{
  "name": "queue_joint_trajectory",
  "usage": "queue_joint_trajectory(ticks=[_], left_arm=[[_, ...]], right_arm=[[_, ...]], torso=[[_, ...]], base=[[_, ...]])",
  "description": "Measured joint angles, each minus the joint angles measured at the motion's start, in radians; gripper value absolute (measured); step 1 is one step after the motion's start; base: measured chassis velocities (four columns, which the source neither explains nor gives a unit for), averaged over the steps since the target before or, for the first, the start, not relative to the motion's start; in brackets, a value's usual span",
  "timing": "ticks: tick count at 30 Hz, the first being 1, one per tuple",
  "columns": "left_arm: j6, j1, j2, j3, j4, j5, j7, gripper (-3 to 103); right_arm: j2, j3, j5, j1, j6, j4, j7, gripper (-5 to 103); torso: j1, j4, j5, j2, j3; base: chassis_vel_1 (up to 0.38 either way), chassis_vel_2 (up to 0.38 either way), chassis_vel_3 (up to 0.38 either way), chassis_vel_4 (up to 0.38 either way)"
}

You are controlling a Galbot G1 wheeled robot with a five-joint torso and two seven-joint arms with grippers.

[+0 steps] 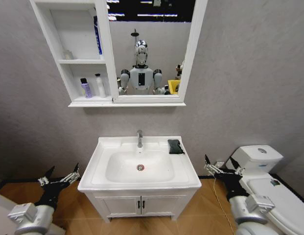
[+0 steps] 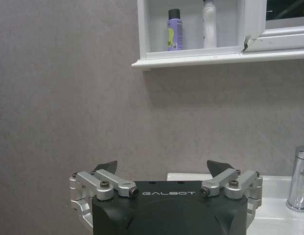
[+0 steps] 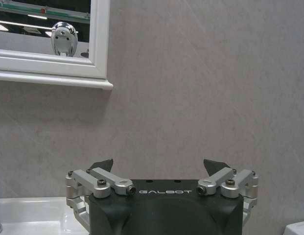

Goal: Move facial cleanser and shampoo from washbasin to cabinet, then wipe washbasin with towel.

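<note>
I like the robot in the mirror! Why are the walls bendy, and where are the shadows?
Head view: the wide lens bows the cabinet outward; the mirror reflects ceiling lights and the robot. Left wrist view: a soft shadow lies on the wall under the cabinet ledge. Right wrist view: a similar shadow under the mirror frame, with the right pincer open below.

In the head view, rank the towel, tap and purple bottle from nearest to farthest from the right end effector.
1. Towel, on the washbasin's right rear corner, nearest the right end effector.
2. Tap, at the basin's rear centre.
3. Purple bottle, on the cabinet's bottom shelf, upper left.
</note>
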Motion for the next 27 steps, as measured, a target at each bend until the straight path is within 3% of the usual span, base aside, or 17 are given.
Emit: queue_joint_trajectory(ticks=[10,13,16,17,19,20,22,27], left_arm=[[0.0,0.0,0.0,0.0,0.0,0.0,0.0,100],[0.0,0.0,0.0,0.0,0.0,0.0,0.0,100],[0.0,0.0,0.0,0.0,0.0,0.0,0.0,100],[0.0,0.0,0.0,0.0,0.0,0.0,0.0,100],[0.0,0.0,0.0,0.0,0.0,0.0,0.0,100],[0.0,0.0,0.0,0.0,0.0,0.0,0.0,100],[0.0,0.0,0.0,0.0,0.0,0.0,0.0,100],[0.0,0.0,0.0,0.0,0.0,0.0,0.0,100]], right_arm=[[-0.095,0.006,0.047,0.138,-0.045,-0.211,0.051,100],[-0.151,0.012,0.086,0.213,-0.085,-0.293,0.058,100],[-0.24,0.013,0.212,0.297,-0.157,-0.39,0.095,100],[-0.24,0.013,0.212,0.297,-0.157,-0.39,0.095,100],[-0.323,-0.016,0.298,0.373,-0.215,-0.471,0.117,100],[-0.323,-0.016,0.298,0.373,-0.215,-0.471,0.117,100],[-0.396,-0.061,0.336,0.463,-0.242,-0.565,0.114,100],[-0.49,-0.165,0.377,0.608,-0.25,-0.7,0.065,100]], torso=[[0.0,0.0,0.0002,0.0,0.0],[0.0,0.0001,0.0005,0.0,0.0],[0.0,-0.0001,0.0004,0.0,0.0],[0.0,-0.0001,0.0004,0.0,0.0],[0.0,-0.0003,0.0003,0.0,0.0],[0.0,-0.0003,0.0003,0.0,0.0],[0.0,0.0006,0.0003,0.0,0.0],[0.0,0.0001,0.0,0.0,0.0]], base=[[-0.016,0.019,0.023,-0.022],[0.0,0.0,0.0,0.0],[0.0,0.0,0.0,0.0],[0.0,0.0,0.0,0.0],[0.0,0.0,0.0,0.0],[0.0,0.0,0.0,0.0],[0.0,0.0,0.0,0.0],[0.0,0.0,0.0,0.0]])
